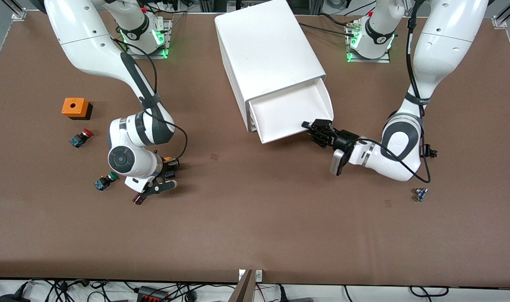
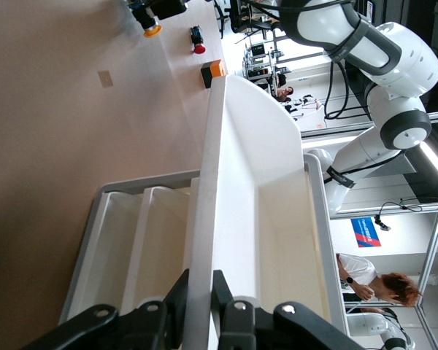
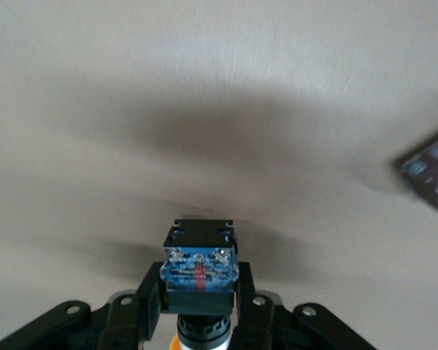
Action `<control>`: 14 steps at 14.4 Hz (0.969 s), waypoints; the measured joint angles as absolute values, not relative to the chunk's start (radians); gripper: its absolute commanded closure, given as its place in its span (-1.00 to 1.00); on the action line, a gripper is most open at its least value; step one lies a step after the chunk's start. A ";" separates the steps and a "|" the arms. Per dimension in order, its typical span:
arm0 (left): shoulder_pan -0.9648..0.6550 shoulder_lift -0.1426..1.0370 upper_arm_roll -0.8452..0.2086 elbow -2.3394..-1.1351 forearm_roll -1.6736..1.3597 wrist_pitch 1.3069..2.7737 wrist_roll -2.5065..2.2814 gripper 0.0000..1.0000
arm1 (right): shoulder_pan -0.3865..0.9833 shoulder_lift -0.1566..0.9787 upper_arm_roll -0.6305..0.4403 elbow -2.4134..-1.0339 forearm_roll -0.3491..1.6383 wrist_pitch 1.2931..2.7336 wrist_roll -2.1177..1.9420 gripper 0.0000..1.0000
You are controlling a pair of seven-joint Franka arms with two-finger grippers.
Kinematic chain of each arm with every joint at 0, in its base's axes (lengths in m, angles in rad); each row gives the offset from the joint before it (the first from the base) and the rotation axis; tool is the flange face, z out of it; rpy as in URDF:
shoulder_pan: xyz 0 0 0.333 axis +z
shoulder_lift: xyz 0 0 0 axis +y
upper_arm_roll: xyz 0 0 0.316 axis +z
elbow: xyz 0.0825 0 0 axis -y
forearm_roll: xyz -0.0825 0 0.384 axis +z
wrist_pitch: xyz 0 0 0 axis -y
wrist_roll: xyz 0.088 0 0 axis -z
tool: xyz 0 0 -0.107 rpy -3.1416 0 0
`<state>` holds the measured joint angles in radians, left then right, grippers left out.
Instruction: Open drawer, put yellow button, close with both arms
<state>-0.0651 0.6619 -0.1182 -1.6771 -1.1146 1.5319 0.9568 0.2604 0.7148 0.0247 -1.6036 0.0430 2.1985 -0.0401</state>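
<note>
drawer [image 1: 290, 111] pulled out, cabinet [image 1: 268, 54] (between arm bases)

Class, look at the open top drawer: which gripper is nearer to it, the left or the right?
Left. The left gripper is shut on the front wall of the drawer. The right gripper is toward the right arm's end of the table, holding the yellow button.

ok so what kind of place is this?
Likely a robotics lab: two white jointed arms bolted to a brown-covered table, aluminium framing and another white robot arm in the left wrist view, loose cables along the table edge.
</note>
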 measured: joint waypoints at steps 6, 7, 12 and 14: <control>-0.036 0.660 -0.110 -1.630 -1.113 1.531 0.866 -1.00 | 0.262 0.683 0.046 -1.429 0.043 2.190 -0.043 1.00; -0.030 0.649 -0.110 -1.614 -1.109 1.520 0.798 -1.00 | 0.265 0.675 0.056 -1.405 0.043 2.182 -0.043 1.00; -0.026 0.566 -0.111 -1.474 -0.833 1.513 0.392 -1.00 | 0.329 0.648 0.067 -1.214 0.043 1.998 -0.043 1.00; -0.027 0.531 -0.113 -1.422 -0.637 1.511 0.279 -1.00 | 0.358 0.641 0.069 -1.149 0.044 1.910 -0.043 1.00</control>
<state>-0.0266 0.5314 -0.1131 -1.4221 -0.6371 1.5111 0.2786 0.3576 0.6407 0.0693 -1.1488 0.0440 1.9096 -0.0431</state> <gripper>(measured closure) 0.000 0.568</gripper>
